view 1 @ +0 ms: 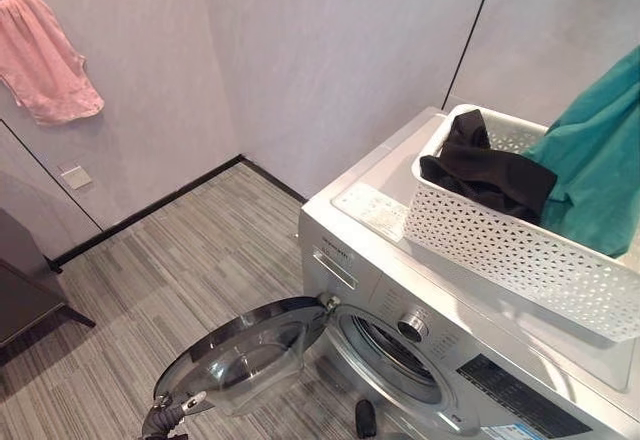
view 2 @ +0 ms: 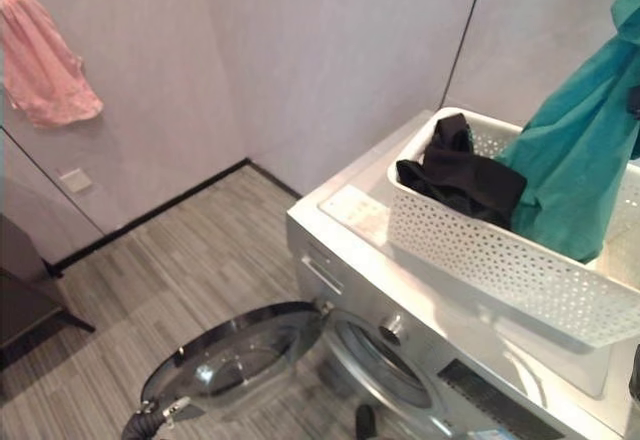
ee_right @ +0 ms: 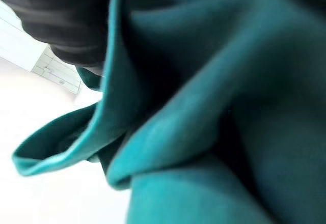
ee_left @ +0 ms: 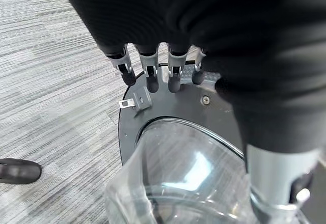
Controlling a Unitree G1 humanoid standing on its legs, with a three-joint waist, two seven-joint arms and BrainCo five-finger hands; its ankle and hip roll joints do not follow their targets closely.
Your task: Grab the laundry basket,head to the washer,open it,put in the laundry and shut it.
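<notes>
Laundry basket (view 1: pixel 500 245) sits on top of the washer (view 1: pixel 350 230), door (view 1: pixel 240 355) swung wide open.

From my seat, going left to right: a pink towel (view 1: pixel 45 55) hangs on the wall, then my left hand (ee_left: pixel 158 71) rests at the rim of the open door, fingers (ee_left: pixel 147 79) straight and relaxed. A black garment (view 1: pixel 480 170) drapes over the basket's left end. At far right a teal cloth (view 2: pixel 580 150) hangs lifted above the basket; my right hand's fingers are partly closed, holding it.
</notes>
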